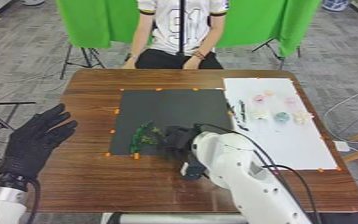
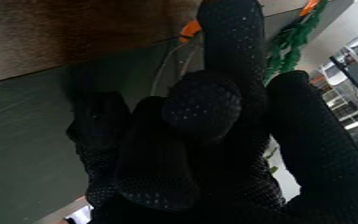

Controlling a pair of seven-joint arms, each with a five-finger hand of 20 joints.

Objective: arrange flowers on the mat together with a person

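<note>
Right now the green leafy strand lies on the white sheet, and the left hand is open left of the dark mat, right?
Wrong surface: the head view shows the green leafy strand on the dark mat. The left hand is open left of that mat.

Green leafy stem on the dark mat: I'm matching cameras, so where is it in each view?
Head view: green leafy stem, near the dark mat's front-left corner.
Right wrist view: the stem shows beyond the black-gloved right hand.
Shared landmark: orange tape by the stem's near end.

The mat (image 1: 180, 107) lies left of the sheet (image 1: 291, 150).
</note>
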